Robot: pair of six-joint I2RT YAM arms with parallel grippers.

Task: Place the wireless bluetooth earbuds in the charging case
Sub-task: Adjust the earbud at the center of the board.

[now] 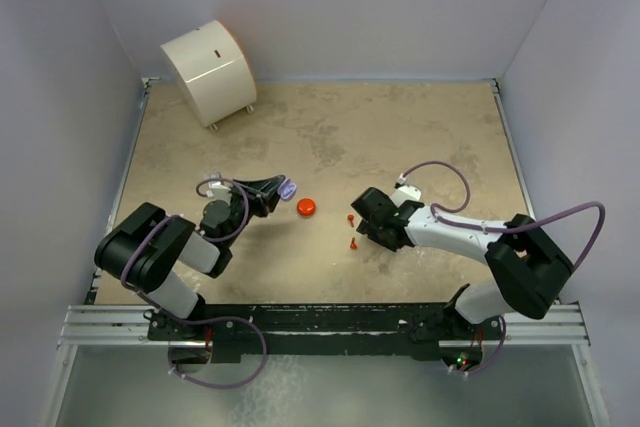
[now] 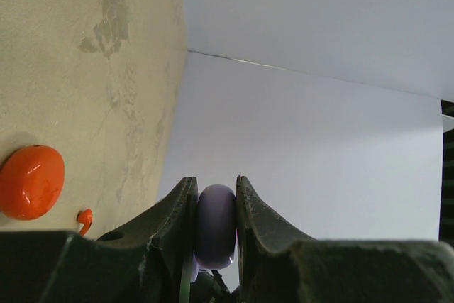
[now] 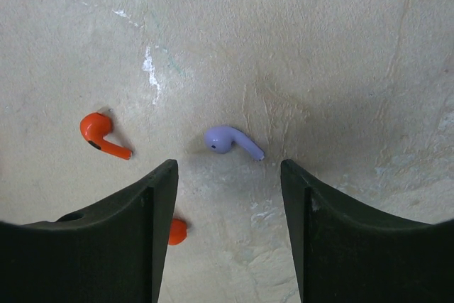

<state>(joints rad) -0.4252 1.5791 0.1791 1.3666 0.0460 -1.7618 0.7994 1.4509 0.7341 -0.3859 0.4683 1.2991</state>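
Earbud [image 3: 230, 141], lilac, on counter [image 3: 319, 47] just ahead of right gripper [image 3: 228, 168], centred on gap, stem lying across it; jaws spread, empty. Left gripper [image 2: 215, 189] clenched on lilac case [image 2: 216, 225], farther off.

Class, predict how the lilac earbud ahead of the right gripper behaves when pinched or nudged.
The lilac earbud looks glossy and rounded, so it may slip from a pinch. Its bulb-and-stem shape would probably pivot, not roll far, when nudged.

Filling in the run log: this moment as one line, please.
left gripper: shut on lilac case | right gripper: open, aimed at lilac earbud on table | orange case: on table
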